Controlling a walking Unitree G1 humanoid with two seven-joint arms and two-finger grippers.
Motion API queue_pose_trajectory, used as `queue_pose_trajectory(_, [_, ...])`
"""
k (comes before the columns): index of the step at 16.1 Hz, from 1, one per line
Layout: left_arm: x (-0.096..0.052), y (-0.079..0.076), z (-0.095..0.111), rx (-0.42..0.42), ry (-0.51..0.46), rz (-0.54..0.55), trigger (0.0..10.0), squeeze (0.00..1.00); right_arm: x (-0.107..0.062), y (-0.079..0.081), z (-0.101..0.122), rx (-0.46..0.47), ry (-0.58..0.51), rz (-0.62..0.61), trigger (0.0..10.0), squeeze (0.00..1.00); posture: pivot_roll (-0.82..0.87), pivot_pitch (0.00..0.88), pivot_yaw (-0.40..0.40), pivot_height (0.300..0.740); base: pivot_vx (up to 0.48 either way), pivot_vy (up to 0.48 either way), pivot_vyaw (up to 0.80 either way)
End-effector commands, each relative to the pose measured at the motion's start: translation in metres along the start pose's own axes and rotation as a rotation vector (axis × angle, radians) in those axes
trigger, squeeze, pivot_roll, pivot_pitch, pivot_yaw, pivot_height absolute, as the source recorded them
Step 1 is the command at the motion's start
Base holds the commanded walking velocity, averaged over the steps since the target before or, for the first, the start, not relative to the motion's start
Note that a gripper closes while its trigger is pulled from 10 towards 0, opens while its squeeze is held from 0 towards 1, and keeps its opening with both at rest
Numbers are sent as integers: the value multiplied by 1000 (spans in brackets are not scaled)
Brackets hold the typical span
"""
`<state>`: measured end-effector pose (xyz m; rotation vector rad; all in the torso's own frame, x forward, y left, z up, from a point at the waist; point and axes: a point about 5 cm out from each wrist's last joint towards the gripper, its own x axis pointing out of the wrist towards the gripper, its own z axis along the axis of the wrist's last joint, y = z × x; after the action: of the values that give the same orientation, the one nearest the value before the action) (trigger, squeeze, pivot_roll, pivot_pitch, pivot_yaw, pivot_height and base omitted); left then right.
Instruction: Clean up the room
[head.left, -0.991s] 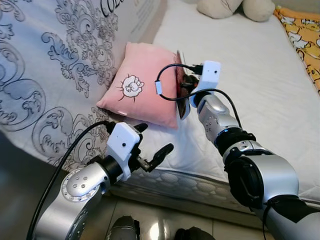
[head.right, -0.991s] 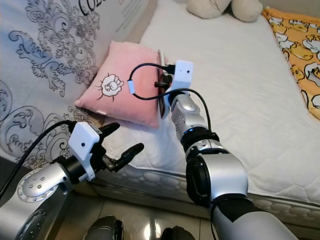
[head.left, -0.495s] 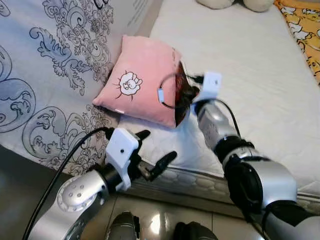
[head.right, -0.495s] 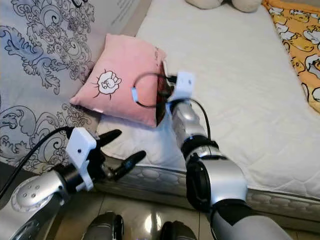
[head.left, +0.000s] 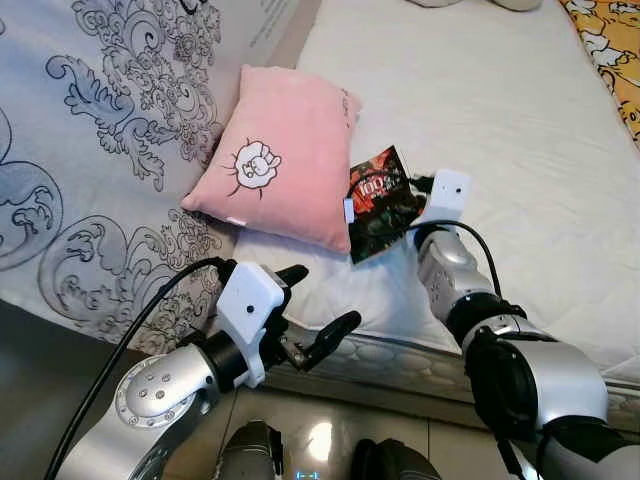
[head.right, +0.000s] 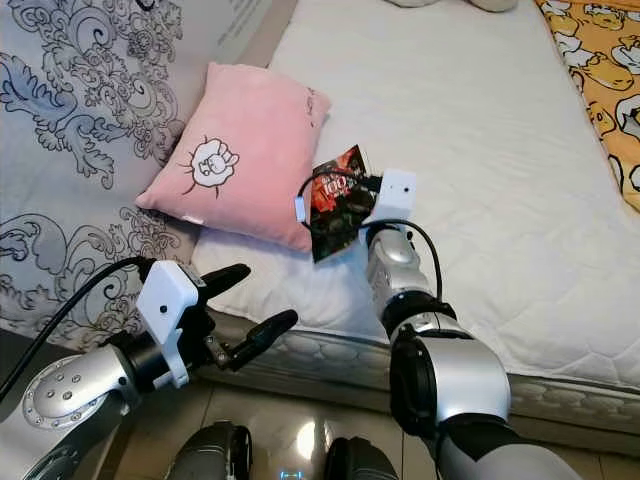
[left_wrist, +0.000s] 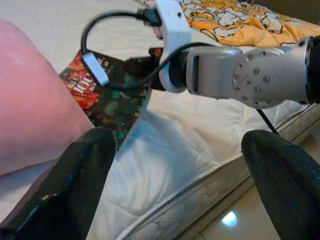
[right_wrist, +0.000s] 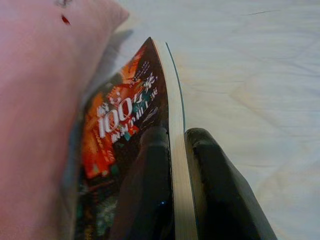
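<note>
The right tool (right_wrist: 172, 165) is clamped on a thin book (head.left: 378, 200), one black finger on each side of the book's white page edge, as the right wrist view shows. The book has a dark cover with red and orange print and a large white "100" on it. It is held above the white mattress (head.left: 520, 130) of the bed, tilted, with its cover facing toward the pink pillow (head.left: 283, 155). The book's far edge sits just beside the pillow's right side; whether the two touch cannot be told. A black cable with a small white tag loops from the right wrist in front of the book.

The pink pillow lies on the mattress near its front left corner and bears a small white cartoon print. Its left side leans against a white upright panel with grey scroll patterns that rises at the left end of the bed.

The left tool (head.left: 315, 315) hovers low in front of the bed's front edge, over the shiny tiled floor (head.right: 300, 440). Its two black fingers (left_wrist: 80, 175) are spread wide apart and hold nothing. In the left wrist view the book, the pillow and the right arm show between those fingers.

An orange blanket (head.right: 600, 80) with a white cartoon pattern lies along the right side of the mattress, well apart from the book.
</note>
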<state>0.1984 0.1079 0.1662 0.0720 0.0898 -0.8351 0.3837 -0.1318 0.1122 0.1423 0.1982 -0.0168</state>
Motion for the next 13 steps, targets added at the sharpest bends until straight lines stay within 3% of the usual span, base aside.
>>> queue_pose_trajectory(1, [0,-4,2,-3,-9,-36,10000,0,-3,-4,-12,-53,53,-19,0,0,372,194,-24,723,0,0,0])
queue_pose_trajectory(2, [0,-5,1,-9,-9,-43,10000,0,-4,-7,-18,-85,81,-43,10000,0,370,190,-24,723,0,0,0])
queue_pose_trajectory(4, [2,-7,-1,-36,-10,-59,10000,0,-6,-10,-26,-113,121,-71,10000,0,369,190,-24,723,0,0,0])
queue_pose_trajectory(5, [3,-9,-1,-37,-11,-69,10000,0,-7,-11,-27,-114,129,-75,10000,459,366,188,-24,723,0,0,0])
queue_pose_trajectory(7, [3,-9,-1,-32,-2,-86,10000,0,-7,-12,-28,-116,134,-95,10000,1000,364,186,-21,723,0,0,0])
queue_pose_trajectory(13, [2,-7,-2,-21,12,-94,10000,0,-9,-15,-32,-115,137,-114,10000,1000,365,189,-19,723,0,0,0])
